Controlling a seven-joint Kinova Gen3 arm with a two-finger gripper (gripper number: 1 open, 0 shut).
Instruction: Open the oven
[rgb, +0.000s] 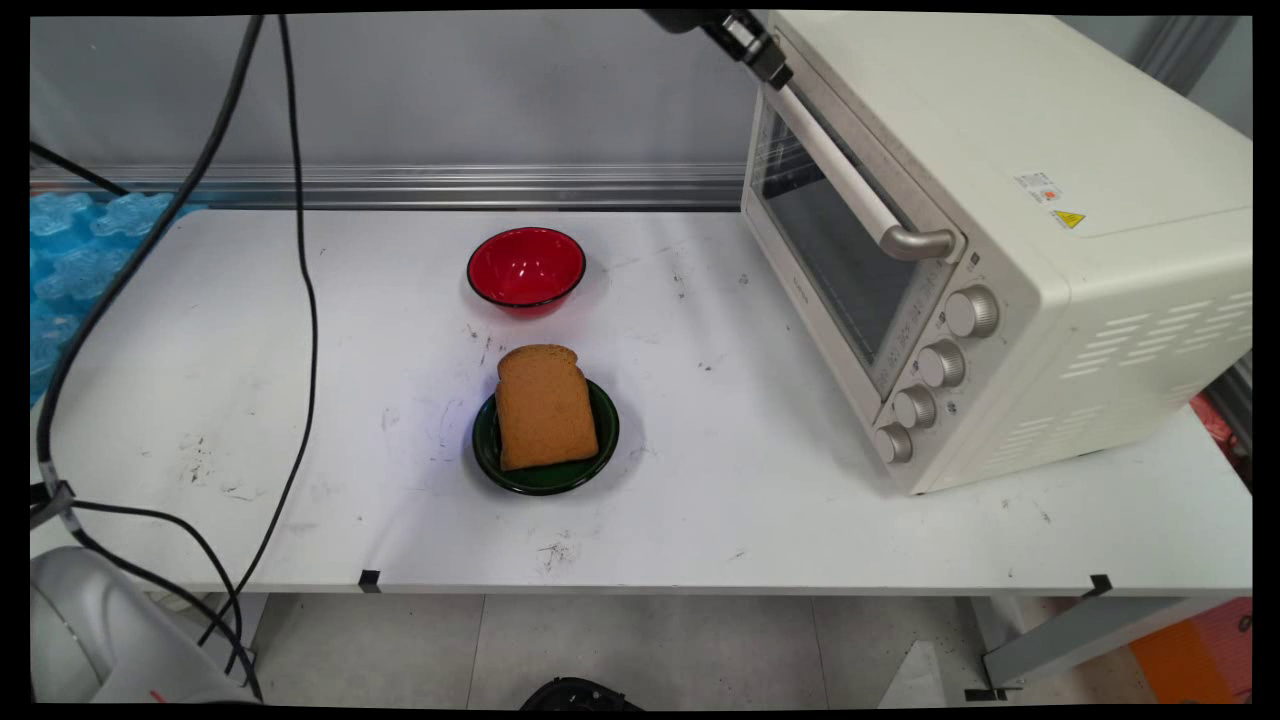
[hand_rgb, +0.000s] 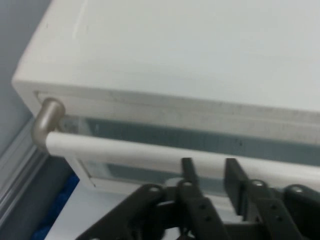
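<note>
- Black two-finger gripper (hand_rgb: 210, 167) sits at the toaster oven's door handle (hand_rgb: 150, 152); in the hand view its two fingertips rise from below and overlap the white bar, parted by a narrow gap.
- Whether the fingers straddle the bar or merely lie in front of it, I cannot tell; nothing shows them clamped on it, so I read the hand as slightly apart and holding nothing.
- The handle's long axis runs crosswise to the fingers in the hand view, from its metal end bracket (hand_rgb: 47, 120) off toward the picture's right edge, so the bar lies directly ahead of the fingertips rather than to one side.
- In the main view the gripper (rgb: 760, 55) shows only as a dark tip at the top edge, at the far end of the handle (rgb: 850, 175) (the rest of the hand is cut off above the picture).
- The cream toaster oven (rgb: 1050, 200) stands with its door shut, its glass (rgb: 830, 250) dark; what is inside cannot be made out. Four knobs (rgb: 935, 365) run down the front, beside the door's near edge.
- Well apart from the oven, out on the white table (rgb: 200, 380), a slice of brown bread (rgb: 543, 408) lies on a dark green plate (rgb: 600, 440), overhanging its far rim.
- A red bowl (rgb: 526, 268) stands just beyond the plate, farther from the camera, seemingly empty.
- Black cables (rgb: 300, 250) hang far from the oven.
</note>
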